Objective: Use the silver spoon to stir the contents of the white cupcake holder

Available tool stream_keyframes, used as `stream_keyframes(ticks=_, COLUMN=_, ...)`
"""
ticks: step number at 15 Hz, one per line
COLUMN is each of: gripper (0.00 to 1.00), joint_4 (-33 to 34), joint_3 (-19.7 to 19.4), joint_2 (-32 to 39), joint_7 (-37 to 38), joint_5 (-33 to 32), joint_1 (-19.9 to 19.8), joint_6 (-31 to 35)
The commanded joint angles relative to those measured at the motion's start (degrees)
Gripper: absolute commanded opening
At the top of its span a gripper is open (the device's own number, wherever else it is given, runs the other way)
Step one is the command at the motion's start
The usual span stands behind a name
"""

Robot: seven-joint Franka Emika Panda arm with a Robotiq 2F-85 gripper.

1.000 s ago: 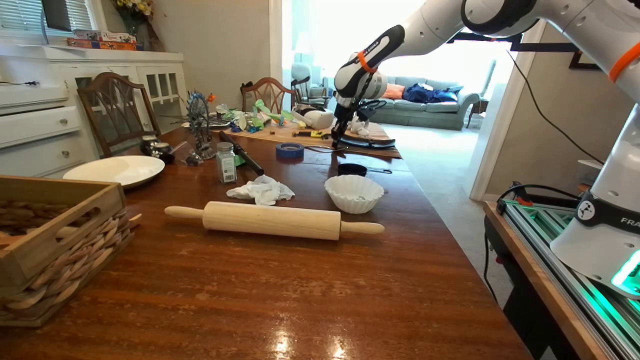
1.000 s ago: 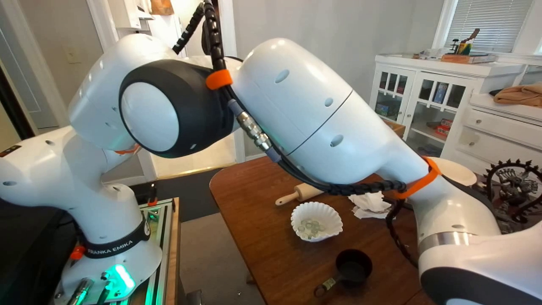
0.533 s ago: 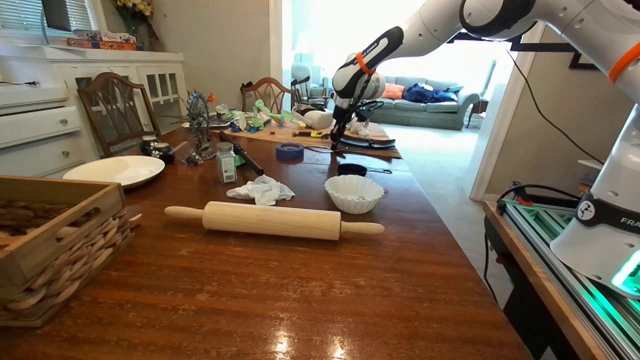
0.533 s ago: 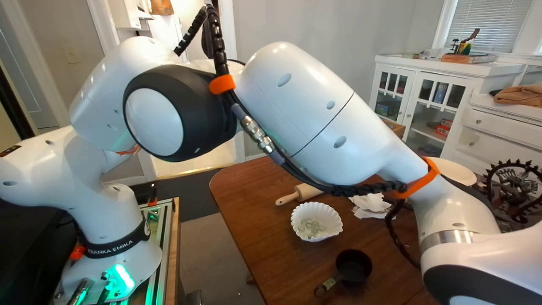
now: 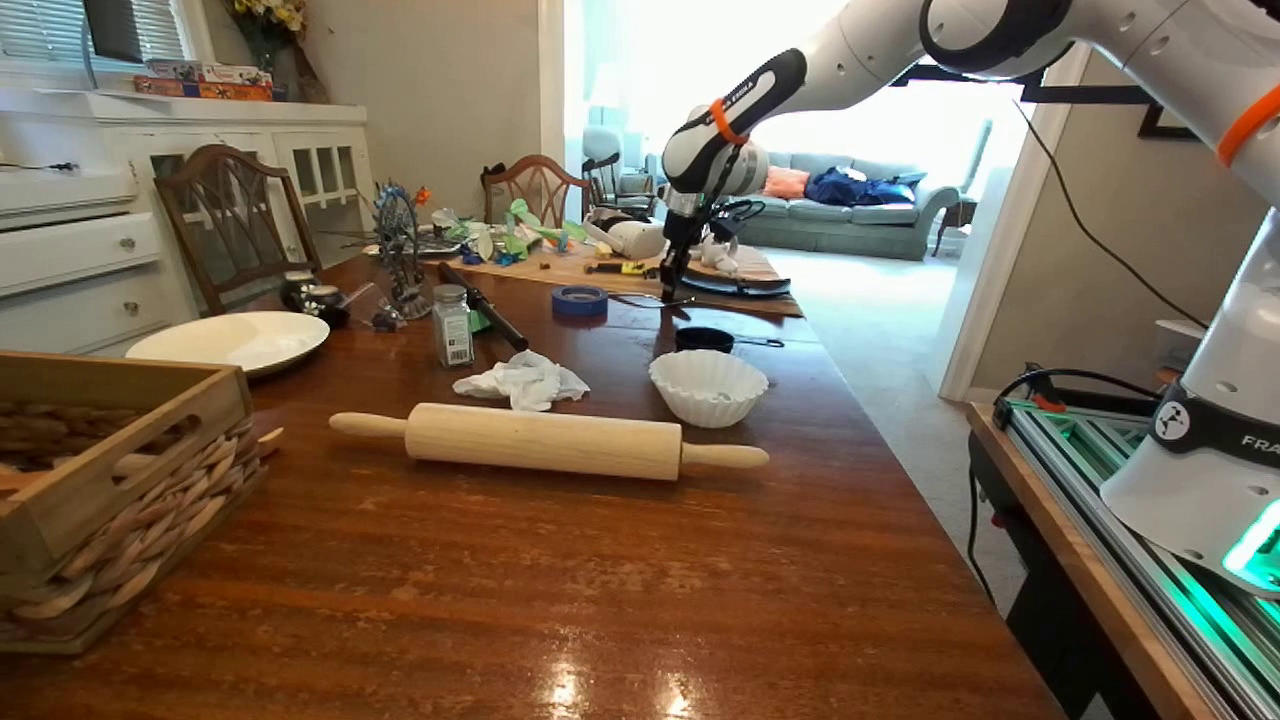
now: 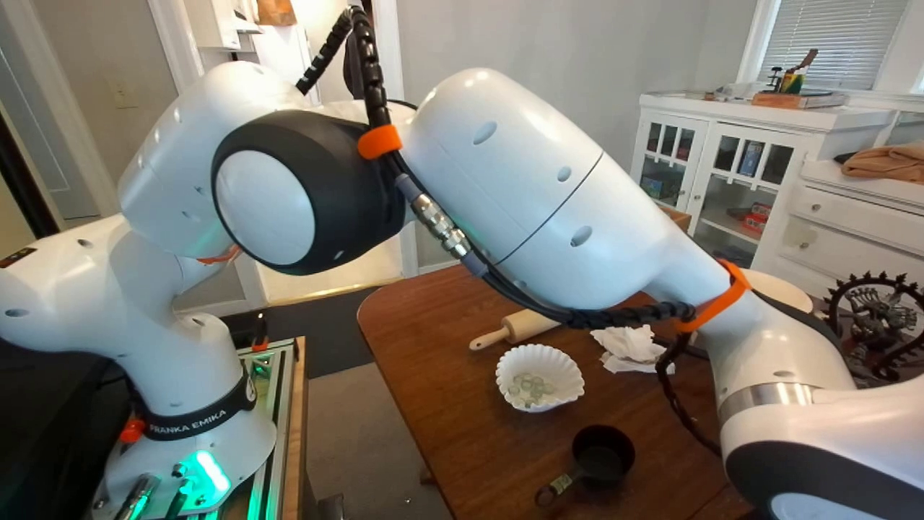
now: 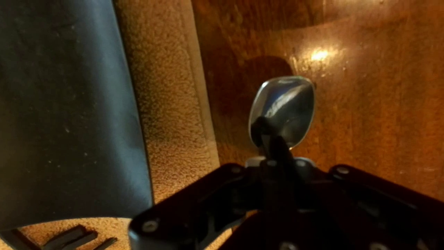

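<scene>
The silver spoon [image 7: 291, 107] shows its shiny bowl just beyond the fingertips in the wrist view, above the brown table. My gripper [image 7: 270, 137] is shut on it; the handle is mostly hidden by the dark fingers. In an exterior view the gripper [image 5: 668, 296] points down low at the far part of the table, a thin length of spoon sticking out at its tip. Nearer that camera stands the white cupcake holder [image 5: 708, 395], apart from the gripper. Looking into the white cupcake holder [image 6: 556, 365] from above, I see several pale, clear round pieces [image 6: 530, 390].
A small dark cup with a handle [image 5: 704, 338] stands between gripper and holder. Blue tape [image 5: 580, 301] lies beside the gripper, a curved dark tray [image 5: 735, 287] just behind it. A rolling pin [image 5: 545, 440], crumpled tissue [image 5: 525, 381] and glass jar [image 5: 453, 328] are closer to that camera.
My gripper and the spoon have hardly moved in an exterior view, staying low. The grip looks the same, and the white cupcake holder has not moved.
</scene>
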Motion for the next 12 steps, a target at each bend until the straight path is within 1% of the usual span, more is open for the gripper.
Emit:
stream_keyframes(ticks=1, gripper=0.00, joint_4=-4.7, joint_3=1.5, joint_2=-2.4, joint_7=-2.6, joint_5=0.1, joint_1=0.0, joint_6=-2.8)
stream_keyframes(ticks=5, gripper=0.00, joint_4=-11.5, joint_3=2.1, joint_2=-6.7, joint_7=-3.5, joint_5=-0.1, joint_1=0.5, joint_6=-3.0)
stream_keyframes(ticks=12, gripper=0.00, joint_4=-24.9, joint_3=1.9, joint_2=-14.4, joint_7=-5.6, joint_5=-0.1, joint_1=2.2, joint_6=-2.1)
